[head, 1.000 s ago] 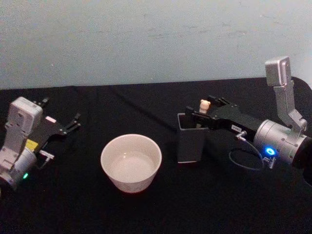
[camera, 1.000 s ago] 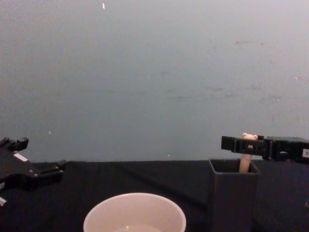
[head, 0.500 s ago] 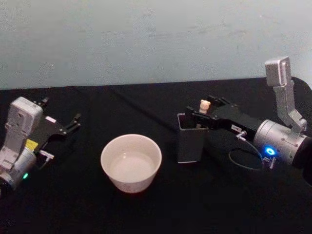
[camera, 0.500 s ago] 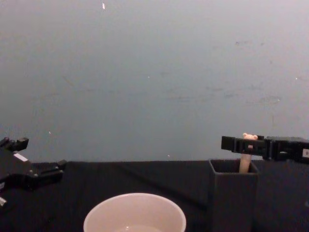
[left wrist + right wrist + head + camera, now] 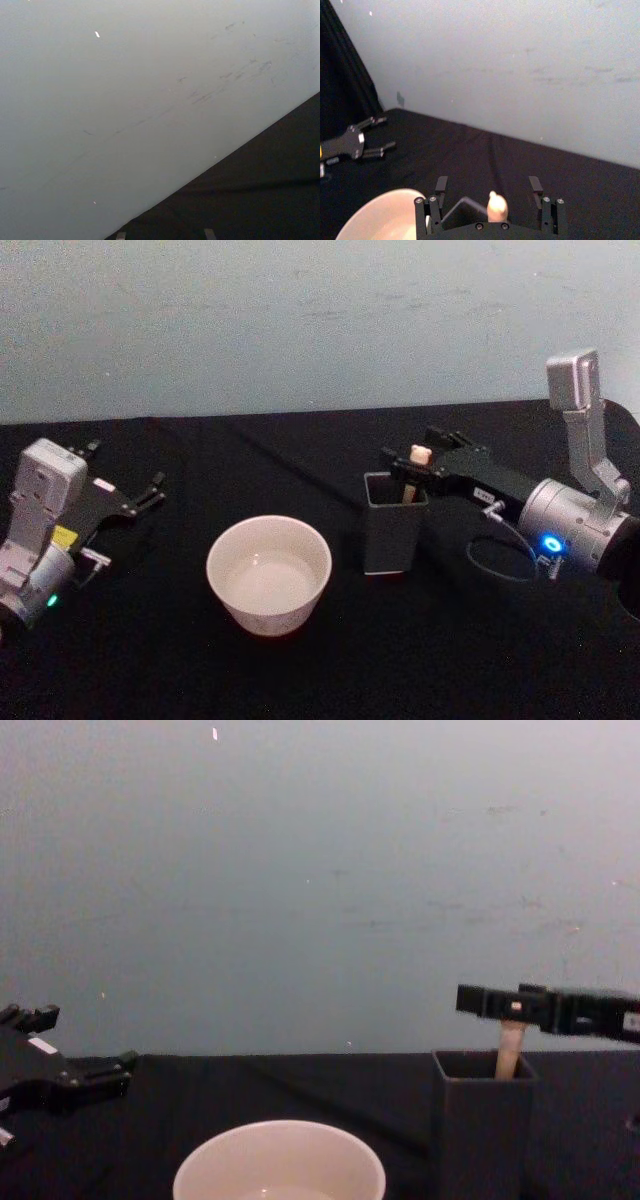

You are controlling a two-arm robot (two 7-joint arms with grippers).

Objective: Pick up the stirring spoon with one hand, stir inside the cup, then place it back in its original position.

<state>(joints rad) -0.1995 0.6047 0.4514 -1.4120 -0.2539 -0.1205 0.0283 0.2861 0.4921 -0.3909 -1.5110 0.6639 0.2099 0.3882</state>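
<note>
A pale blue-grey wall stands behind a table (image 5: 300, 680) covered with black cloth. On it the cup (image 5: 269, 574) sits near the middle, and just beside it, to the robot's right, stands a dark grey square holder (image 5: 393, 522). The stirring spoon (image 5: 416, 466) stands upright inside this holder, only its cream handle and bear head rising above the rim. The right end effector (image 5: 418, 462) reaches in level with the top of the handle; in the right wrist view its two fingers (image 5: 436, 199) stand wide apart on either side of the bear head, so it holds nothing. The left end effector (image 5: 150, 492) rests parked at the left edge of the table, spread open and empty. To do this withdrawal well, I think the open fingers should rise clear of the head — then draw back to the right, so the spoon stays in the holder.
</note>
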